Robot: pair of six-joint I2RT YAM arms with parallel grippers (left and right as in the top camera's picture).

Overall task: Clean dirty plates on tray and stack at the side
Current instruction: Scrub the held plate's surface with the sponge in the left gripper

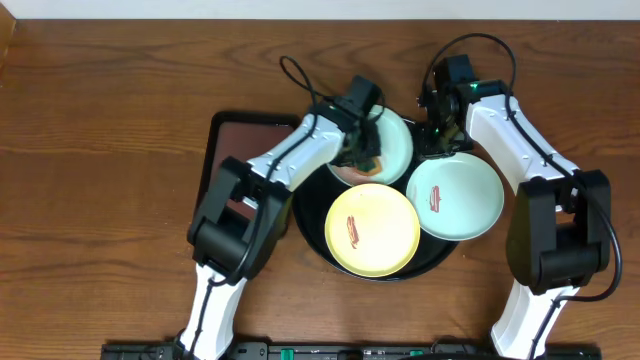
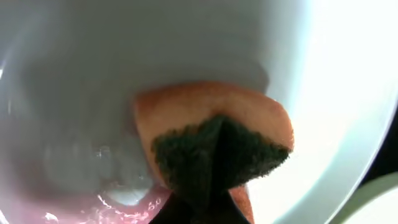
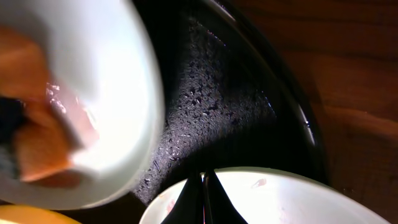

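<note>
On the tray (image 1: 313,235), the yellow plate (image 1: 372,230) is seen nearest, the R mint plate (image 1: 455,197) is met at its rim by the R claw (image 3: 204,184), fingers pinched together, & farthest a sponge (image 2: 186,115) is clamped by the L claw (image 2: 212,183) vs. the rear mint plate (image 1: 398,140).

Reaching toward 1 o'clock with left gripper (image 1: 367,153), pinched on a sponge (image 2: 211,149); angling toward 11 o'clock with right gripper (image 1: 438,143), fingers pressed together.

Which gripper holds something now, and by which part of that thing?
The left gripper pinches the sponge by its dark green scrubbing side. The right gripper sits at the rim of a mint plate; whether it grips it cannot be told.
</note>
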